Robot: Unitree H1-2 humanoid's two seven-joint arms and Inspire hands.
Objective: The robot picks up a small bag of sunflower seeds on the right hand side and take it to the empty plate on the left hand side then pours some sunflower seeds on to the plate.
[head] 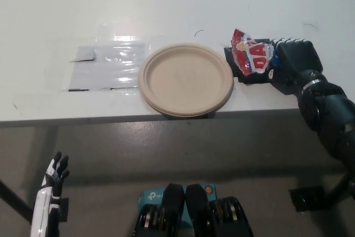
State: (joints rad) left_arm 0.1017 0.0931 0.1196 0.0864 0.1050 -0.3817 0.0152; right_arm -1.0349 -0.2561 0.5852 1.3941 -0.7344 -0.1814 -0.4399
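The red-and-white seed bag (250, 58), crumpled and tilted, sat just right of the empty tan plate (186, 79) on the white bench (166, 4), clasped by the black right robot hand (288, 65). The white left robot hand (54, 171) hung below the plate, fingers spread.

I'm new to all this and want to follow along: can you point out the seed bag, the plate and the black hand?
Sunflower seed bag (250, 58): head view, on its red printed front.
Paper plate (186, 77): head view, on its bare centre.
Right hand (293, 64): head view, on the back of the black hand, shut on the bag.
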